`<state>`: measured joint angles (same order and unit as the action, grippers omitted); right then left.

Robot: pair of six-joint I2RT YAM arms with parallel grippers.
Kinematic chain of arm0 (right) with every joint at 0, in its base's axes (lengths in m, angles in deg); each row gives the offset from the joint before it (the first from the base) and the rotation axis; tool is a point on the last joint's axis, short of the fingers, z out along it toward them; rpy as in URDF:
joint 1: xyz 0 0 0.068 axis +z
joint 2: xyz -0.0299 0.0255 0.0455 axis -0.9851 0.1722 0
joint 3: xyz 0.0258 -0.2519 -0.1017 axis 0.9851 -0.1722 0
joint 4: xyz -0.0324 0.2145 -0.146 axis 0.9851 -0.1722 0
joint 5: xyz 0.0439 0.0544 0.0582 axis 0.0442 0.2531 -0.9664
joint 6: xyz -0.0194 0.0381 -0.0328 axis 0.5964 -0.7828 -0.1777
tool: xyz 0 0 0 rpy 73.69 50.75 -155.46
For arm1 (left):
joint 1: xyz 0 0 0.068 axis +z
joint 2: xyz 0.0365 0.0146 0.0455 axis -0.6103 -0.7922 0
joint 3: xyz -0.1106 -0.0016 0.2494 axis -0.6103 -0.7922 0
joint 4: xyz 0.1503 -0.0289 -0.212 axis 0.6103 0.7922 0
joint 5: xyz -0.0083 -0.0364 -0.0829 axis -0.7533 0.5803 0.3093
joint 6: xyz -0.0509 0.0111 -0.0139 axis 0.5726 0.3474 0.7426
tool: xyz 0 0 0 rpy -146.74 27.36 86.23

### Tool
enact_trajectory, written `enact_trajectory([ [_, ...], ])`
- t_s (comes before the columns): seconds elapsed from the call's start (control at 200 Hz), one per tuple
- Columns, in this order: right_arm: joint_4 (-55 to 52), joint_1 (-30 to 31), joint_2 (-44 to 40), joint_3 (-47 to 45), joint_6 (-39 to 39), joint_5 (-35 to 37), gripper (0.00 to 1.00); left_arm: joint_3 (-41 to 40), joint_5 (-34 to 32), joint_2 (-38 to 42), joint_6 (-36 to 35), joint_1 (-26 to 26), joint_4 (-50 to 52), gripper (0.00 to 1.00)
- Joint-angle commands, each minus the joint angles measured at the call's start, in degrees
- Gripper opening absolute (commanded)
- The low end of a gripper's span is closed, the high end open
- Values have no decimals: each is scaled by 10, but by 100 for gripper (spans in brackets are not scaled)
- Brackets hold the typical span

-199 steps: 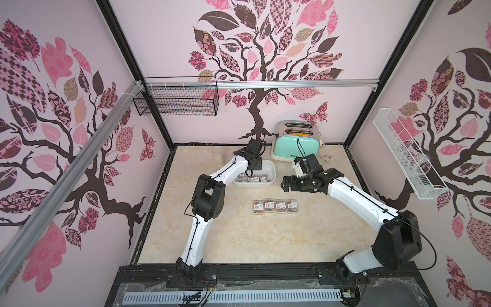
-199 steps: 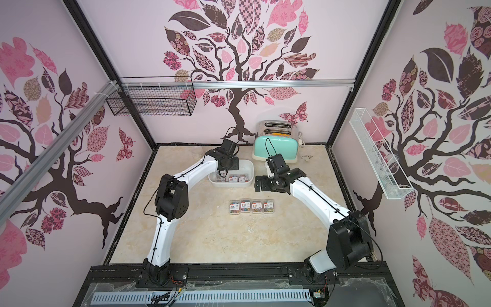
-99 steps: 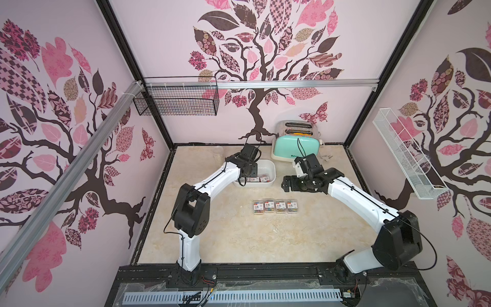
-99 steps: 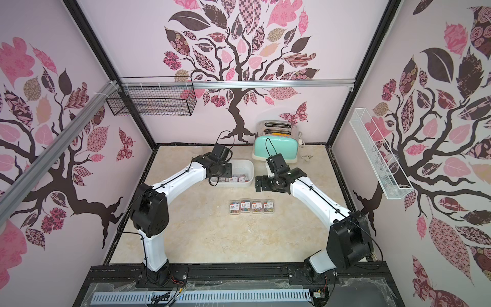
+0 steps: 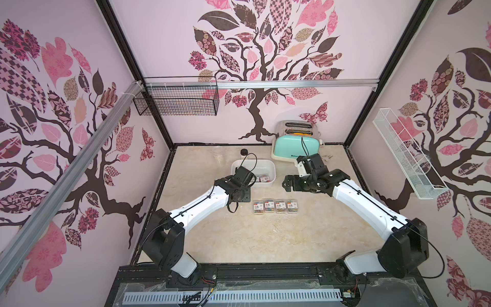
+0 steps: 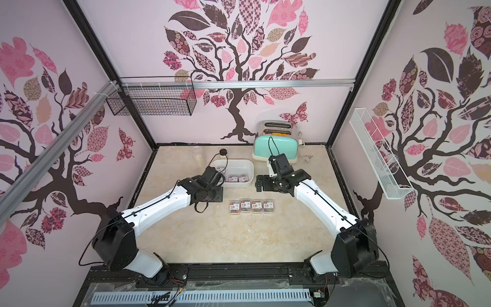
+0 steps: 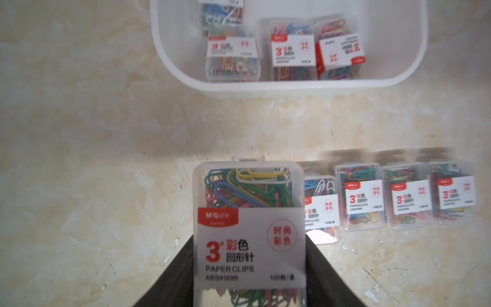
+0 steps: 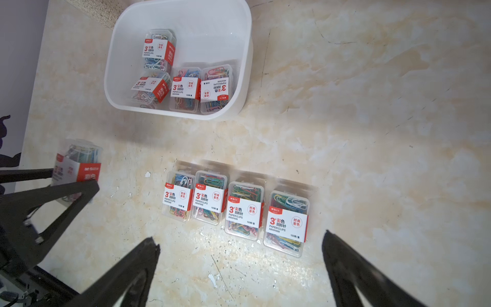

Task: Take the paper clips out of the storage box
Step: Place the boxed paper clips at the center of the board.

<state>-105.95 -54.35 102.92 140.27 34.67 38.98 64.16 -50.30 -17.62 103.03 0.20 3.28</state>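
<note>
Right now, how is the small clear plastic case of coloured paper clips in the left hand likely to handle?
The small clear plastic case looks rigid, so it probably won't flex in the left hand. Its smooth walls may slip. Flat-sided, it should lie steady, like the four cases laid out nearby.

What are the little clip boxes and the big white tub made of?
The clip cases look like clear, glossy hard plastic: you see the coloured clips through them, under a paper-looking label. The tub seems to be smooth, milky white plastic; its walls look slightly see-through.
</note>
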Motion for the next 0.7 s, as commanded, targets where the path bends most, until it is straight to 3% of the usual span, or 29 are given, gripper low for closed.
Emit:
enact_trajectory([
  [0.0,-8,9,-19,3,-8,-4,99,-28,0,7,29,-1,-31,56],
  [0.36,-34,17,-16,31,-10,20,99,-100,30,-48,67,-32,-118,57],
  [0.695,-26,23,-17,22,-14,18,99,-87,33,-92,65,-37,-135,58],
])
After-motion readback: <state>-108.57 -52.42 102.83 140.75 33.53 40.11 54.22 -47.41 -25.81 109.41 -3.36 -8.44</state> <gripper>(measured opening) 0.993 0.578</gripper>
